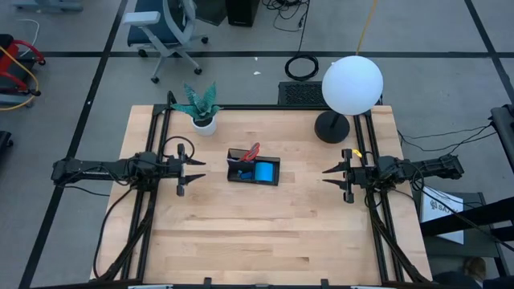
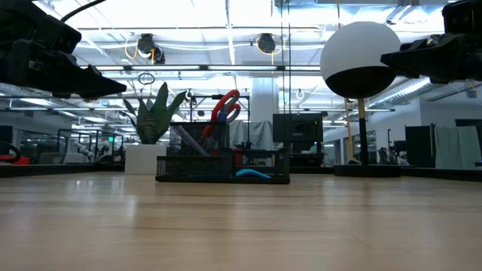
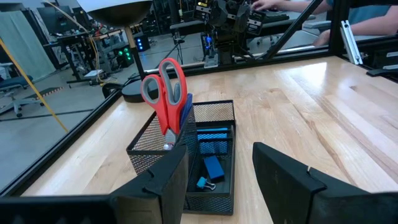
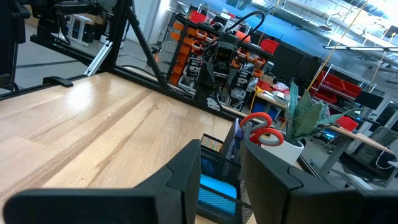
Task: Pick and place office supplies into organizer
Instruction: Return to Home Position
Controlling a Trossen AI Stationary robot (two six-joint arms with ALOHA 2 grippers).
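Observation:
The black mesh organizer (image 1: 253, 170) stands at the table's middle. Red-handled scissors (image 3: 165, 93) stand in its higher compartment, handles up, with pens (image 3: 186, 107) beside them. The bright blue note pad (image 3: 212, 140), a small blue block (image 3: 213, 167) and a blue clip (image 3: 202, 182) lie in the lower compartment. My left gripper (image 1: 201, 171) hovers open to the left of the organizer, level and pointing at it. My right gripper (image 1: 325, 175) hovers to its right, also pointing at it, with its fingers a little apart. Nothing is between the fingers of either gripper.
A white globe lamp (image 1: 352, 84) on a round black base (image 1: 332, 127) stands at the far right. A potted plant (image 1: 201, 104) stands at the far left. Bare wood fills the table's near half. A person's hands (image 3: 273, 5) show beyond the table's right side.

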